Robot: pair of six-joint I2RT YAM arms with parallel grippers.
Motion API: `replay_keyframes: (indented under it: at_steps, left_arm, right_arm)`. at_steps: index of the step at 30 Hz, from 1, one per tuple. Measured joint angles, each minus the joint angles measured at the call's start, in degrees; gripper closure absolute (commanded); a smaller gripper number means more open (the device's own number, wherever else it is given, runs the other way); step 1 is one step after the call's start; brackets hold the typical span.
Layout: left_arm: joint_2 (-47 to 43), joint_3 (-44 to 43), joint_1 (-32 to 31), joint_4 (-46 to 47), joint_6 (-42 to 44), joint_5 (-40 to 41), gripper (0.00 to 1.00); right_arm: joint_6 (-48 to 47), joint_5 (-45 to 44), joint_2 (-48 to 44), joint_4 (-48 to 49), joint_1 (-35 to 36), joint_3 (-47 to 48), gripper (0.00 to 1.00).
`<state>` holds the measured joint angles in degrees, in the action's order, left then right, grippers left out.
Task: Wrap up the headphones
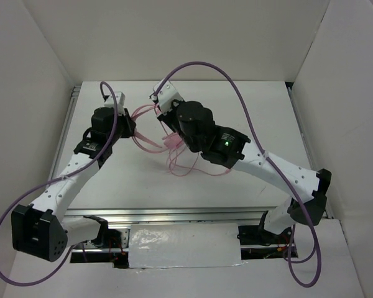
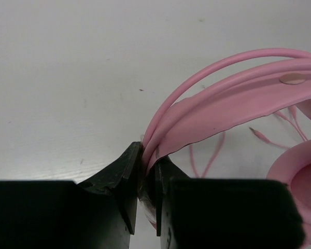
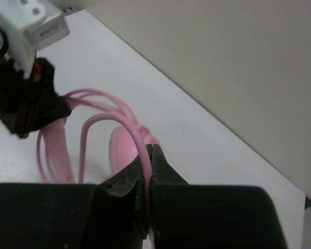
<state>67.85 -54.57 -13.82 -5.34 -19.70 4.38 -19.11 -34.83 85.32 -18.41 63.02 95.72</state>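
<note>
Your left gripper (image 2: 145, 161) clamps headband (image 2: 233, 106), anchoring headphones (image 1: 171, 141) around middle of desk (image 1: 112, 186), nearer far edge. Your right gripper (image 3: 149, 158) pinches cord (image 3: 125, 122), likely holding tension for winding. Slack loops trail toward near edge; whether headphones touch desk, unclear.

The top external view looks steeply down from above and behind the arm bases, taking in the whole counter (image 1: 130, 186) from near edge to far edge. The left wrist view sits just behind the left pincer (image 2: 147, 155), facing down at a slant toward the counter surface from a moderate height. The right wrist view peers over the right pincer (image 3: 150, 155) toward a counter edge and white wall (image 3: 223, 62). All three share the pink headphones (image 2: 233, 104).
</note>
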Motion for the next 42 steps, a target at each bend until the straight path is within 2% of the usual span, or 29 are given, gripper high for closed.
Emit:
replay_keyframes:
  at_steps: [4, 8, 10, 15, 24, 29, 37, 42]
  left_arm:
    - [-1.4, 3.5, -3.0, 4.5, 3.8, -8.3, 1.0]
    - [-2.2, 6.6, -6.6, 5.3, 7.9, -15.3, 1.0]
    - [-2.3, 6.6, -8.6, 4.9, 10.0, -16.7, 1.0]
    - [-4.6, 6.6, -12.5, 4.4, 12.4, -16.4, 1.0]
    - [-11.6, 6.6, -13.5, 3.6, 14.1, -15.2, 1.0]
    - [-15.2, 6.6, -14.2, 3.6, 14.8, -15.2, 1.0]
    - [-16.8, 5.9, -14.2, 3.4, 14.3, -15.0, 1.0]
    - [-14.2, -3.0, -13.8, 0.3, 8.9, -11.7, 1.0]
  right_arm:
    - [-1.9, 6.3, 3.0, 0.5, -6.6, 4.6, 1.0]
    - [-1.8, 12.3, 8.0, -0.8, -15.5, 14.9, 1.0]
    - [-1.7, 13.2, 9.7, -0.5, -18.5, 17.7, 1.0]
    - [1.6, 15.5, 12.5, -0.8, -23.0, 17.8, 1.0]
    - [15.6, 27.6, 13.0, -1.4, -40.9, 10.8, 1.0]
    - [22.1, 31.3, 15.2, 0.0, -46.4, 8.2, 1.0]
    - [27.9, 38.2, 15.9, 3.8, -47.0, -8.0, 1.0]
    - [31.6, 43.8, 15.1, 11.1, -44.3, -19.6, 1.0]
